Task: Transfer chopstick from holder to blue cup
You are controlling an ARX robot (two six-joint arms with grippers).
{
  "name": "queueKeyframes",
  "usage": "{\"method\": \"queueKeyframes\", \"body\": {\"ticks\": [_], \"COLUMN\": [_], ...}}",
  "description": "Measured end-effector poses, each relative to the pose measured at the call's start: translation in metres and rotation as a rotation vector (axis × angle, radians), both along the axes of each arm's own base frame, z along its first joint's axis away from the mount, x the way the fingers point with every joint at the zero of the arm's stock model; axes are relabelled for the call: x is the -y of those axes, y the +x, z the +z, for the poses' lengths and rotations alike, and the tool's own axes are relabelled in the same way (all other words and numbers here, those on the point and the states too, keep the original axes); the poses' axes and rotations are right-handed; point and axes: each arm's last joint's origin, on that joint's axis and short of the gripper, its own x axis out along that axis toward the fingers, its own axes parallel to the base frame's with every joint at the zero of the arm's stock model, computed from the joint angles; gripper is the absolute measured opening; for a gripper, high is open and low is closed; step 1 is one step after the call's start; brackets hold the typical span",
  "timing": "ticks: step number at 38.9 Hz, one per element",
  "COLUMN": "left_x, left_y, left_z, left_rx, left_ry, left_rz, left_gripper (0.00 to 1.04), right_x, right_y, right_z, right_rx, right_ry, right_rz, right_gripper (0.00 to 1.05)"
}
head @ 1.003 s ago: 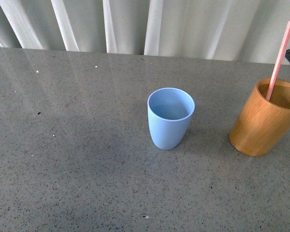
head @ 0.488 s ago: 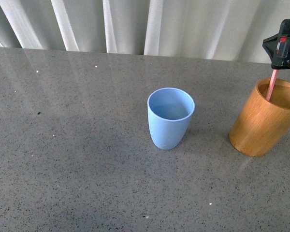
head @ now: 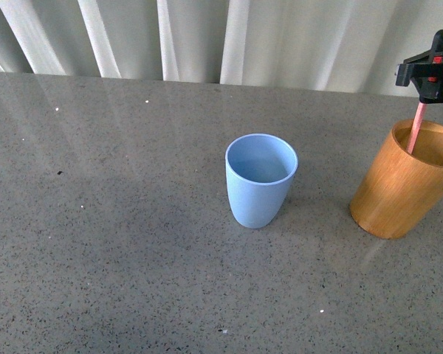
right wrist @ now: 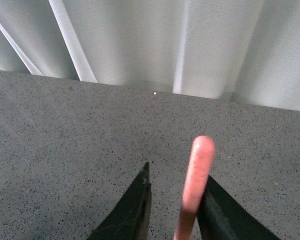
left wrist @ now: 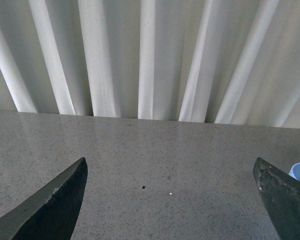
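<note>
Found the slim pink chopstick (head: 416, 129) standing in the round bamboo holder (head: 399, 188), apart from the pale blue plastic cup (head: 258, 184) on the grey speckled counter (head: 118, 243), with the right pincer (right wrist: 176, 172) slightly parted around its top and the left pincer (left wrist: 170, 162) spread wide.

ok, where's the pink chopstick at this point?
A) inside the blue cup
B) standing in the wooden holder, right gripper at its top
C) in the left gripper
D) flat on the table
B: the pink chopstick has its lower end inside the wooden holder, the right gripper sits around its top, and the blue cup is empty.
</note>
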Motion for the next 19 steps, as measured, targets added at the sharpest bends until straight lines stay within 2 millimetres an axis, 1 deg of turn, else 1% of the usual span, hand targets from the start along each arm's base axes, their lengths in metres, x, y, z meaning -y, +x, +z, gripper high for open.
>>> {"method": "queueKeyframes", "body": {"ticks": [5,7,13,17,19], "left_x": [0.0,0.0,0.0,0.0,0.0], "left_y": [0.0,0.0,0.0,0.0,0.0], "left_z": [0.0,0.0,0.0,0.0,0.0], "left_rx": [0.0,0.0,0.0,0.0,0.0], "left_ry": [0.0,0.0,0.0,0.0,0.0], "left_rz": [0.0,0.001,0.0,0.0,0.001], "left_gripper": [0.98,0.98,0.98,0.98,0.98], "right_x": [0.002,0.003,0.009,0.01,0.01], "right_y": [-0.001,-0.003,-0.015,-0.023,-0.028], "right_z": [0.002,0.005,0.021,0.038,0.054], "right_rx": [0.004,0.011,0.052,0.105,0.167], "right_ry": [0.004,0.005,0.007,0.002,-0.011], "right_rz": [-0.003,-0.003,-0.012,-0.013,-0.011], "right_gripper": [0.07,0.03,0.03,0.03,0.03]}}
